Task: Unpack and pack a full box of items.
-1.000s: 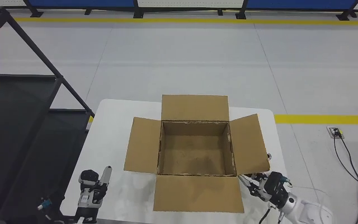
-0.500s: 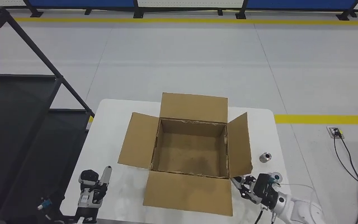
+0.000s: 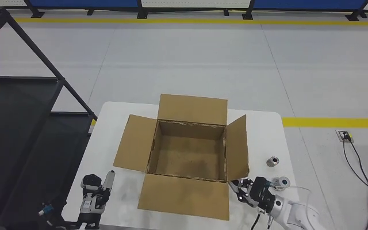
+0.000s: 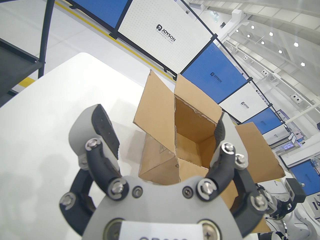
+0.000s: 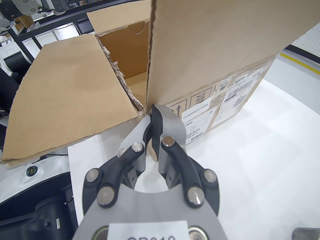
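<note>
As it sits open, box (image 5: 212,38) corner touches right hand (image 5: 153,118).

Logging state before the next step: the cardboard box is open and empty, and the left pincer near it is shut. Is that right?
Not quite. The left pincer is open, its fingers spread wide apart, as the left wrist view shows. The rest holds: the cardboard box is open and empty.
</note>
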Controlling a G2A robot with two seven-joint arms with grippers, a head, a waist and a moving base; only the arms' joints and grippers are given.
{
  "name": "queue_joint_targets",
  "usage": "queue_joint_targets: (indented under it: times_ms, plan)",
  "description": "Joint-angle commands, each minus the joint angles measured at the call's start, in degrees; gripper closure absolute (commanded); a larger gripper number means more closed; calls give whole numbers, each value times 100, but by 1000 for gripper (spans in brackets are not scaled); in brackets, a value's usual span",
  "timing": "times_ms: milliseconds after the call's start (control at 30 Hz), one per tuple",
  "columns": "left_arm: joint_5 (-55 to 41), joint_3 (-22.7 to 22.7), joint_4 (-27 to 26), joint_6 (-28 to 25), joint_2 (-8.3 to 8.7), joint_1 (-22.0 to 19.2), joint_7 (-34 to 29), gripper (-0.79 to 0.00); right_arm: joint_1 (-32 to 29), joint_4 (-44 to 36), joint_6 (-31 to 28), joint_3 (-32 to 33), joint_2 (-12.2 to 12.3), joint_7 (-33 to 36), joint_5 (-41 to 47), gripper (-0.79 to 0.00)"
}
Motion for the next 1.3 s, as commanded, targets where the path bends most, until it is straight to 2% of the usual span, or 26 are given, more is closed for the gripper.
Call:
queue_joint_targets:
  times_ms: [0, 233, 400, 633, 700, 733, 767, 800, 833, 1000, 1133, 1267]
  plan:
    - [0, 0, 0, 0, 0, 0, 0, -785, 51, 35, 0, -54, -14, -1, 1, -9]
    - [0, 0, 0, 0, 0, 0, 0, -785, 123, 121, 53, -80, -38, -65, 19, -43]
    - [0, 0, 0, 0, 0, 0, 0, -785, 14, 123, 141, 184, -11, -92, 175, -71]
    - [0, 0, 0, 0, 0, 0, 0, -785, -180, -82, 307, 696, 33, 148, 701, -68]
    - [0, 0, 0, 0, 0, 0, 0, -785, -284, -257, 254, 863, 52, 273, 926, -145]
    - [0, 0, 0, 0, 0, 0, 0, -785, -339, -353, 287, 940, 59, 363, 1039, -215]
    - [0, 0, 0, 0, 0, 0, 0, -785, -383, -473, 353, 1016, 63, 482, 1169, -342]
    - [0, 0, 0, 0, 0, 0, 0, -785, -429, -596, 464, 1085, 64, 605, 1286, -403]
    - [0, 0, 0, 0, 0, 0, 0, -785, -465, -748, 654, 1160, 60, 704, 1436, -776]
    - [-43, -70, 366, -105, -3, -120, 164, -785, -504, -1511, 1686, 1469, 20, 1182, 2173, -785]
    - [-593, -193, 818, 53, -32, -263, 344, -785, -316, -1658, 1863, 1637, 2, 1501, 2885, -785]
    - [-1063, -426, 1238, -111, -24, -272, 154, -785, -234, -1649, 2067, 1680, -33, 1408, 3175, -785]
